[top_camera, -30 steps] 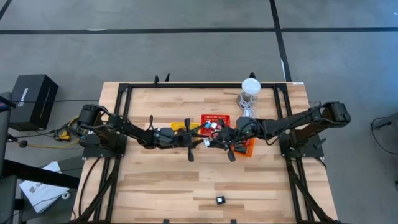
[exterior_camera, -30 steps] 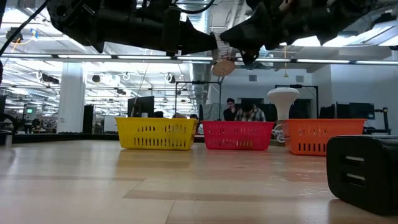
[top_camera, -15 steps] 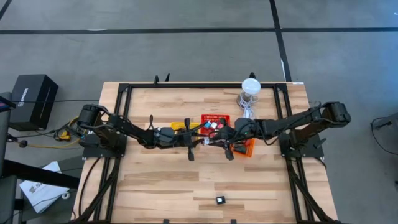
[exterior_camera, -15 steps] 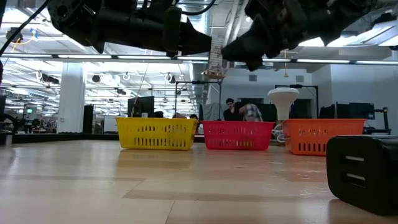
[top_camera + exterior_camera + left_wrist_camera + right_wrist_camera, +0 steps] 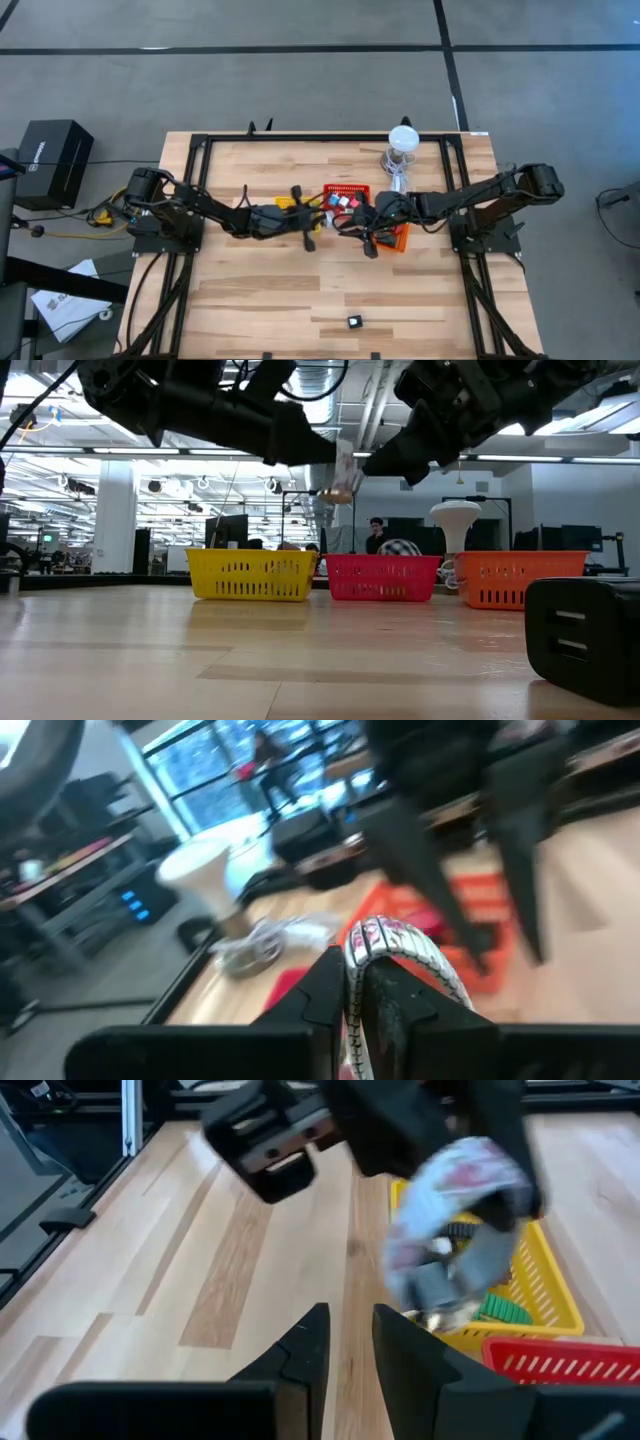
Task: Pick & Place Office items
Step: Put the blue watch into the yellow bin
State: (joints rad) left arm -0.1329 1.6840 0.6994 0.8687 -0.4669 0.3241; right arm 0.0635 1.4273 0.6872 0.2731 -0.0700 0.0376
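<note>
L gripper (image 5: 316,216) sits approx 12 o'clock of table centre, raised well off the wood. It's clamped on a white band (image 5: 392,946) w/ pink marks. In my L wrist view the band arcs out from betw the two fingers (image 5: 325,982). In the low view the band (image 5: 342,464) hangs high, above the gap betw the yellow basket (image 5: 252,575) and red basket (image 5: 383,578).

R gripper (image 5: 352,224) is at 3 o'clock of the L one, close but apart. In the R wrist view its fingers (image 5: 308,1348) stand a little apart w/ nothing betw them, facing the band across bare table (image 5: 230,1270).

Orange basket (image 5: 403,236) is at 3 o'clock of the red one, partly under the R arm. Small items lie in the red basket, too small for me to tell which. A green piece (image 5: 505,1310) lies in the yellow one. One black item (image 5: 353,321) sits alone at 6 o'clock, near the table's front edge. White-topped object (image 5: 402,140) is at 1 o'clock, by the far edge.
</note>
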